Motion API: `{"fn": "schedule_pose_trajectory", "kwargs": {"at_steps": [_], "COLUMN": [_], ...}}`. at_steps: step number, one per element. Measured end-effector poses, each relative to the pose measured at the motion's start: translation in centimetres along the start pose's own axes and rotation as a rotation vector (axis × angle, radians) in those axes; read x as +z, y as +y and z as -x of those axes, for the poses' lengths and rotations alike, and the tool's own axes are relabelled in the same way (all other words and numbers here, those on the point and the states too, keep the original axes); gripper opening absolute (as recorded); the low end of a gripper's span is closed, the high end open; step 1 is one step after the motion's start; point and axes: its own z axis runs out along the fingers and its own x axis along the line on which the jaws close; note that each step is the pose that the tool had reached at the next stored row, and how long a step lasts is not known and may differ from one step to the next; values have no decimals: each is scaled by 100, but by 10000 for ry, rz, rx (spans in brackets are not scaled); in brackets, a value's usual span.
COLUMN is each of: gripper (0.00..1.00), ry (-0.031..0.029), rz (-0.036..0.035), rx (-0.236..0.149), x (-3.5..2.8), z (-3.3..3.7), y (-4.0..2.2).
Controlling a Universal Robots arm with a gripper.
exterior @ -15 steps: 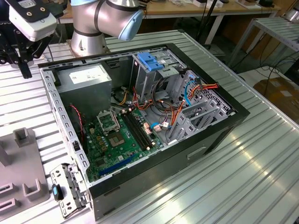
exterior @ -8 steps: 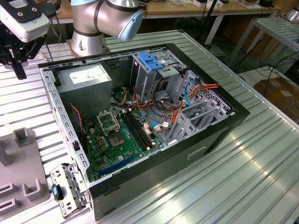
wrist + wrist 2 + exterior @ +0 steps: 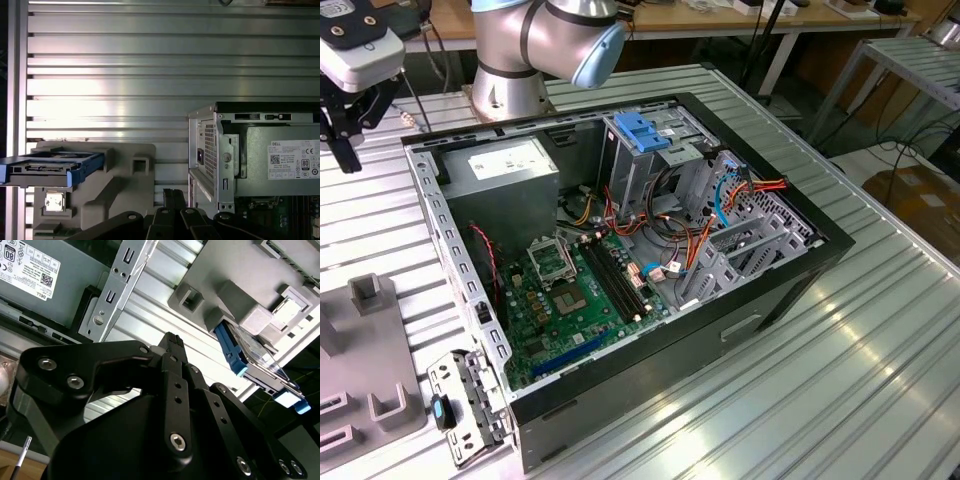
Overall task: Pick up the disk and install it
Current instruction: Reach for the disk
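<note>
The claw (image 3: 347,150) is seen at the far side of the exterior view's left. It is held above the ribbed metal table (image 3: 880,380) and outside the open computer case (image 3: 800,250). In both wrist views its black fingers (image 3: 167,197) (image 3: 172,355) are drawn close together, and nothing is gripped between them.

The disk (image 3: 50,167) (image 3: 230,350), framed by its blue bracket, is lodged in a grey fixture (image 3: 125,175) (image 3: 365,345). This fixture stands on the table to the exterior view's left of the case, apart from it. The disk is shown edge-on in the first wrist view and is well apart from the claw.

Inside the case, a grey power supply (image 3: 510,170) (image 3: 280,165) with a white sticker is set at the far left corner. A blue-topped drive bay (image 3: 640,130) is set further to the exterior view's right. A small metal bracket with a blue tab (image 3: 460,410) lies on the table by the near left corner of the case.
</note>
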Motion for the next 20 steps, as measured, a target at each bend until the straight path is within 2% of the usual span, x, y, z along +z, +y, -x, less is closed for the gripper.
{"fn": "schedule_pose_trajectory", "kwargs": {"at_steps": [9,12,20], "gripper": [11,11,11], "ry": [-1,-1,0], "rz": [0,0,0], "rx": [-1,0,0], "x": [-2,-3,-5], "z": [-102,-163,-261], "y": [1,3,5]}}
